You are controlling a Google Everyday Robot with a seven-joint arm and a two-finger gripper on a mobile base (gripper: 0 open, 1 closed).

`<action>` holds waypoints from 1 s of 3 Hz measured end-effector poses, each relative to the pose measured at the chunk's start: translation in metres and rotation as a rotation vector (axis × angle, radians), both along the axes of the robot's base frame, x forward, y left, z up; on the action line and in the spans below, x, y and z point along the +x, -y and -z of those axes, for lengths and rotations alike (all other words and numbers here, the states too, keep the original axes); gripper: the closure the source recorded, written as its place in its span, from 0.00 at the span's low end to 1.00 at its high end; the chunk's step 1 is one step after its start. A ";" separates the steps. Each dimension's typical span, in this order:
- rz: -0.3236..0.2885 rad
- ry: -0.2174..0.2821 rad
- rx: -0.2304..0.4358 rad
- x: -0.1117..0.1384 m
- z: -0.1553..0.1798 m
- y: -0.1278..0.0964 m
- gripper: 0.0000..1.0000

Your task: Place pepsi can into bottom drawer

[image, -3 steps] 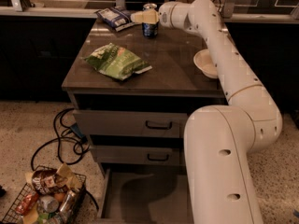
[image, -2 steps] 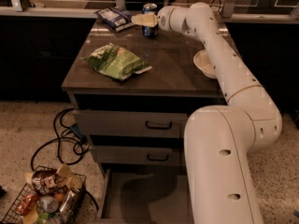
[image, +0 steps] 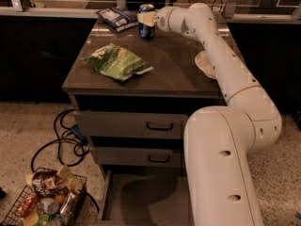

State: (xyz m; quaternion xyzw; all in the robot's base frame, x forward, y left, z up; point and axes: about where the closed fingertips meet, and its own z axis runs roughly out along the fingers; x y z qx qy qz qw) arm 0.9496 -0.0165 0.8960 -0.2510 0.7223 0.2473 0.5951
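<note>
The pepsi can (image: 146, 22), dark blue with a silver top, stands upright at the back of the cabinet top. My gripper (image: 147, 19) is at the can, reaching in from the right at the can's upper half and overlapping it in this view. The bottom drawer (image: 141, 197) is pulled open below the two upper drawers. Its flat grey floor shows, and my white arm hides its right part.
A green chip bag (image: 117, 61) lies at the front left of the top. A blue-white snack bag (image: 116, 17) lies behind and left of the can. A pale bowl (image: 205, 62) sits at the right edge. A wire basket (image: 44, 199) of trash and black cables (image: 66, 135) lie on the floor at left.
My gripper has shifted slightly left along the back of the top and sits closer against the can. The can has shifted slightly left too.
</note>
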 end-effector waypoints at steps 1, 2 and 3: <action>-0.004 -0.002 0.000 0.000 0.002 -0.004 0.93; -0.007 -0.004 0.000 0.000 0.003 -0.006 1.00; -0.007 -0.004 0.000 0.000 0.003 -0.006 1.00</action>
